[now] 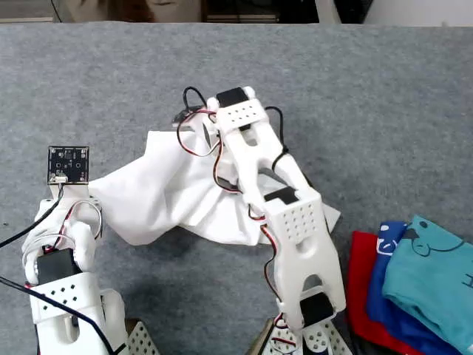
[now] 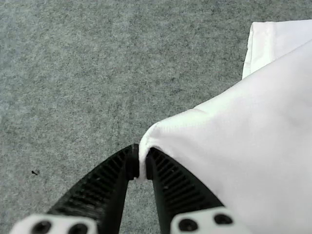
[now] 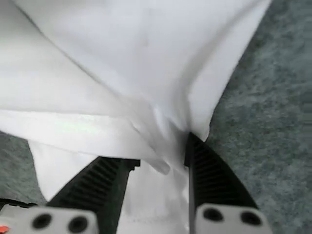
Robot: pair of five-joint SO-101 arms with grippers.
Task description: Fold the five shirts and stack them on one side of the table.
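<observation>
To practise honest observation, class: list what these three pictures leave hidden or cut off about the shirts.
- High view: the right arm covers the middle of the white shirt, hiding its folds there.
- High view: the stack of folded shirts is cut off by the frame's edge, so its shirt count is uncertain.
- Left wrist view: the white shirt runs past the edge; its far side is cut off.

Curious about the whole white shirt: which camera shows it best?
The high view: nearly the whole white shirt shows, an arm across it. The left wrist view shows a pinched corner, the right bunched folds.
</observation>
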